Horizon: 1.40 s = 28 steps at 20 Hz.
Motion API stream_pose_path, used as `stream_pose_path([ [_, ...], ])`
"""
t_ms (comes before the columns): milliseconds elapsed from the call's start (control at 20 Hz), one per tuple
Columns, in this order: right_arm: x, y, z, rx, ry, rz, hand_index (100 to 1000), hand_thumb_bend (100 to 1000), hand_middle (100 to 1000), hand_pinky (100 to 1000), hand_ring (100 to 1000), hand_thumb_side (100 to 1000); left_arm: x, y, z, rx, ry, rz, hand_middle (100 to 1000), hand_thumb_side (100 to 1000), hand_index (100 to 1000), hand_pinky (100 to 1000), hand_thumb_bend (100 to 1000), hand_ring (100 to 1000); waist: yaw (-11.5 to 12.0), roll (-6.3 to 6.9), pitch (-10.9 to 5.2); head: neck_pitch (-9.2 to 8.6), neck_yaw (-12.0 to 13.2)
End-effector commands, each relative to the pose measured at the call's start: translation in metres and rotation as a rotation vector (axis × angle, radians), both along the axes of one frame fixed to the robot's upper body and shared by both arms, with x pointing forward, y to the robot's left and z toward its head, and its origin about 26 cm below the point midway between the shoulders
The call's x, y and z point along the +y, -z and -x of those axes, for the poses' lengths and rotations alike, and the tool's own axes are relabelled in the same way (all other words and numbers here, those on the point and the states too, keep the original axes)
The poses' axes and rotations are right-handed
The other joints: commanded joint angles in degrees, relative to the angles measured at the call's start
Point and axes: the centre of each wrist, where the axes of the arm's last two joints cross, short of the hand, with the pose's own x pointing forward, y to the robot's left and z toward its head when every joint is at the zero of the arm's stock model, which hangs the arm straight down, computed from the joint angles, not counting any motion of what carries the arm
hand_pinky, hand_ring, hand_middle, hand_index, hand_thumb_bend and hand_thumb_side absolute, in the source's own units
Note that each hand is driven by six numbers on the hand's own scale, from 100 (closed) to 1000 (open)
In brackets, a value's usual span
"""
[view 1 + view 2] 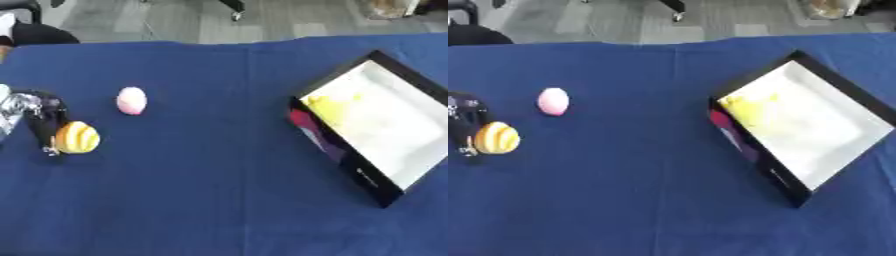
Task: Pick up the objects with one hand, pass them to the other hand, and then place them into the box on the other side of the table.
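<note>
A yellow ball with orange stripes sits at the table's left, and my left hand lies against its left side with dark fingers reaching down beside it. Whether those fingers curl round the ball I cannot tell. A pink egg-shaped object rests on the blue cloth just above and right of the ball, apart from the hand. The box, black-walled with a white floor, lies tilted at the right; a yellow smudge-like thing shows in its near-left corner. My right hand shows in neither view.
A blue cloth covers the table. The box's outer left wall carries a pink and purple print. Grey floor and dark chair parts lie beyond the far edge.
</note>
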Motion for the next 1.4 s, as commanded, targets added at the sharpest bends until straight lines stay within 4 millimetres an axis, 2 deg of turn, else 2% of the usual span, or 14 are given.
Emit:
stream_pose_path([
  [50, -0.004, -0.011, 0.001, -0.026, 0.007, 0.029, 1000, 100, 1000, 1000, 1000, 498, 0.007, -0.012, -0.002, -0.060, -0.005, 0.043, 705, 100, 736, 820, 675, 820, -0.1, -0.31, -0.32, -0.12, 0.3],
  [350, -0.003, -0.010, 0.001, -0.024, 0.007, 0.041, 1000, 100, 1000, 1000, 1000, 494, 0.006, -0.008, -0.003, -0.060, -0.014, 0.114, 697, 100, 726, 819, 607, 819, -0.1, -0.32, -0.28, -0.12, 0.4],
  [650, -0.004, -0.007, 0.002, -0.020, 0.011, 0.052, 1000, 100, 1000, 1000, 1000, 490, 0.007, -0.009, -0.002, -0.035, -0.028, 0.130, 626, 100, 590, 799, 401, 789, -0.1, -0.28, -0.25, -0.12, 0.5],
  [750, -0.005, -0.006, 0.002, -0.019, 0.014, 0.055, 1000, 100, 1000, 1000, 1000, 491, 0.009, -0.012, -0.002, -0.036, -0.036, 0.129, 618, 100, 564, 795, 364, 782, -0.1, -0.27, -0.29, -0.12, 0.5],
  [1000, -0.005, -0.007, 0.002, -0.020, 0.014, 0.059, 1000, 100, 1000, 1000, 1000, 485, 0.015, -0.023, 0.001, -0.026, -0.052, 0.120, 610, 100, 530, 790, 352, 771, 0.1, -0.25, -0.47, -0.12, 0.4],
  [1400, -0.006, -0.007, 0.003, -0.021, 0.016, 0.063, 1000, 100, 1000, 1000, 1000, 479, 0.018, -0.054, 0.009, -0.014, -0.053, 0.117, 614, 100, 538, 791, 359, 771, 0.4, -0.24, -0.68, -0.12, 0.4],
])
